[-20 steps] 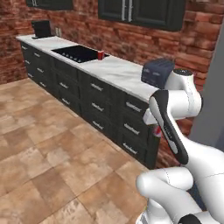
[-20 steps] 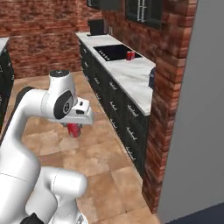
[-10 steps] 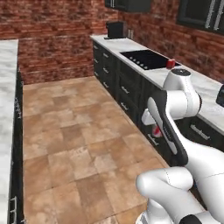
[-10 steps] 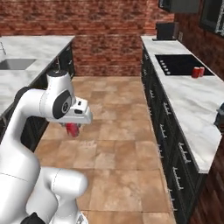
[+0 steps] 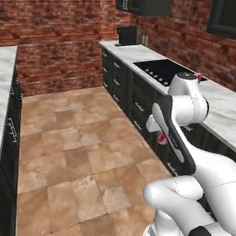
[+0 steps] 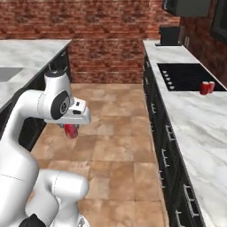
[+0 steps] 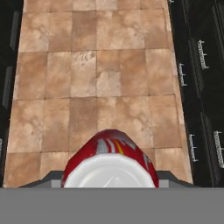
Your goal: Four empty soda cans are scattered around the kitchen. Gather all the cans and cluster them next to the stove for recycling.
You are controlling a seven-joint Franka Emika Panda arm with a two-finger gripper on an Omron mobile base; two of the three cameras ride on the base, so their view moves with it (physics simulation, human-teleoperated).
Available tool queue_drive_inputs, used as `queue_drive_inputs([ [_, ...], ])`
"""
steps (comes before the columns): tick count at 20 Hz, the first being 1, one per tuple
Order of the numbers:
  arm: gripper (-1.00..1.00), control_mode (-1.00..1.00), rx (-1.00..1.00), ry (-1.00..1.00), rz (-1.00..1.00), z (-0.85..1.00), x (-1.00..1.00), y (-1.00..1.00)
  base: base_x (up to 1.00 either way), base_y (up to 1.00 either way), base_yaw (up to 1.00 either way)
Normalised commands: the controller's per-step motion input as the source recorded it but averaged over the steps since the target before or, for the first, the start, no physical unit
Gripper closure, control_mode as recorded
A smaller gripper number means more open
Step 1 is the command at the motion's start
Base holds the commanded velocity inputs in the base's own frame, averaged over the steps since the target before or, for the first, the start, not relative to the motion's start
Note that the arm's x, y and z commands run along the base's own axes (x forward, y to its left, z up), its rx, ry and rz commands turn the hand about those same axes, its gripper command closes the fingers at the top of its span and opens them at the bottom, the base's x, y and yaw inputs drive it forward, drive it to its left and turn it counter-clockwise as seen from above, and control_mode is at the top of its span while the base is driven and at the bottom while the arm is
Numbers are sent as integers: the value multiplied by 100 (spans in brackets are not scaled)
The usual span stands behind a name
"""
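A red soda can (image 7: 110,159) is seen at the bottom centre of the hand view, its silver end facing the camera and its red side with pale markings running away over the tiled floor (image 7: 96,78). It is pinched between the jaws of the gripper (image 6: 71,131), whose dark fingertips (image 7: 52,178) are pressed against its two sides. In the right base view the same can is found at centre left, hanging below the white hand, above the floor and clear of every counter. In the left base view it is glimpsed at centre right, partly hidden behind the arm (image 5: 173,133), as a small red and white shape (image 5: 161,138).

Two more red cans (image 6: 206,87) are shown at the right edge of the right base view, standing upright and close together, just beside the near right corner of the stove (image 6: 186,76). Whether they rest on the black glass or on the marble cannot be told. In the left base view one of them (image 5: 199,77) is made out as a red speck past the arm's upper joint.

The stove is set into the marble counter (image 6: 195,128) that runs along the right side of both base views, over dark drawers. A dark appliance (image 5: 126,35) is placed at the far end of that counter, against the brick wall (image 5: 55,41). A second marble counter (image 6: 26,53) is seen at the upper left of the right base view.
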Motion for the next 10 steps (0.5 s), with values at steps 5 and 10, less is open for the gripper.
queue_drive_inputs([
  [5, 100, 100, 0, 0, 0, 0, 0, 0, 100, 9, 1],
  [10, 100, 100, 0, 0, 0, 0, 0, 0, 100, 12, 3],
])
